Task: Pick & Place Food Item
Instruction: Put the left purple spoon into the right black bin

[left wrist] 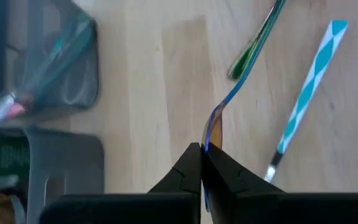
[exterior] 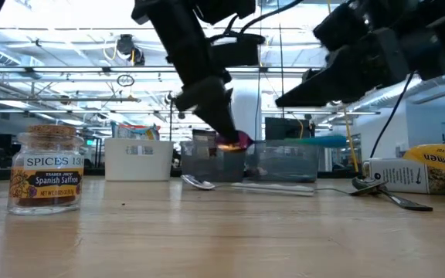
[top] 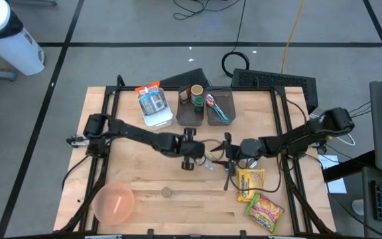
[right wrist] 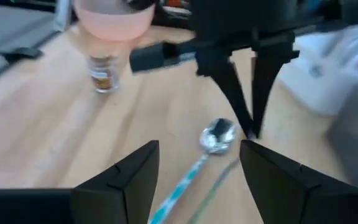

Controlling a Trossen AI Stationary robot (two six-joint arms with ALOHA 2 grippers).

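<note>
A yellow ramen packet (top: 251, 180) and a green-and-yellow snack packet (top: 265, 211) lie flat on the table at the near right. No gripper touches them. At the table's middle my left gripper (top: 192, 159) is shut on a thin utensil with a green handle (left wrist: 253, 46). A spoon with a teal-and-white handle (left wrist: 309, 81) lies on the wood beside it. My right gripper (top: 225, 161) hovers open just right of the utensils, its fingers facing the left gripper, with nothing between them (right wrist: 197, 155). My left gripper pinches one end of the thin utensil (left wrist: 211, 134) between its two fingertips. The fingers (right wrist: 244, 106) slant down from the table's left side and meet the utensil at an angle. The utensil runs edge-on away from the fingers; whether its far green end rests on the wood I cannot tell.
A pink bowl (top: 115, 202) and a small saffron spice jar (top: 167, 192) stand near the front edge. A white container (top: 156, 109) and two grey bins (top: 207, 106) with jars and utensils stand at the back. The bowl, the jar and the two packets lie between the arms and the front edge.
</note>
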